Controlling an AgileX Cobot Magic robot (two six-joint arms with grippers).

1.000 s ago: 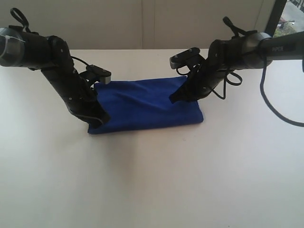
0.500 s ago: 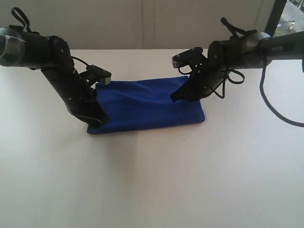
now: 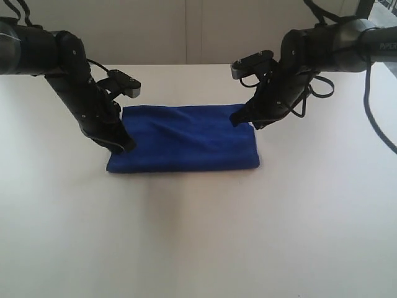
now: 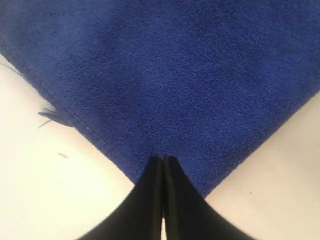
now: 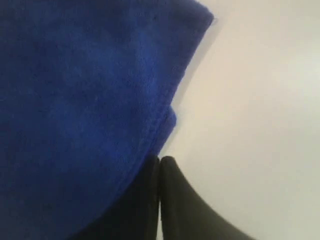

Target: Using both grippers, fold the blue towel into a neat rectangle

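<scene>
blue towel (image 3: 186, 139): 1 (folded) | arms: 2, left arm (image 3: 87, 102), right arm (image 3: 310, 53) | table (image 3: 198, 236): 1

This looks like a robot test room, a kind of lab. A black left arm (image 3: 43, 53) and a black right arm (image 3: 329, 46), with loose cables (image 3: 366, 87), reach over a bare white counter (image 3: 198, 248). Behind is a plain pale wall (image 3: 155, 31).

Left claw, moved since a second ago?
Yes. The black left claw has shifted up the exterior view, toward the far edge of the white table, over the royal-blue microfibre towel.
</scene>
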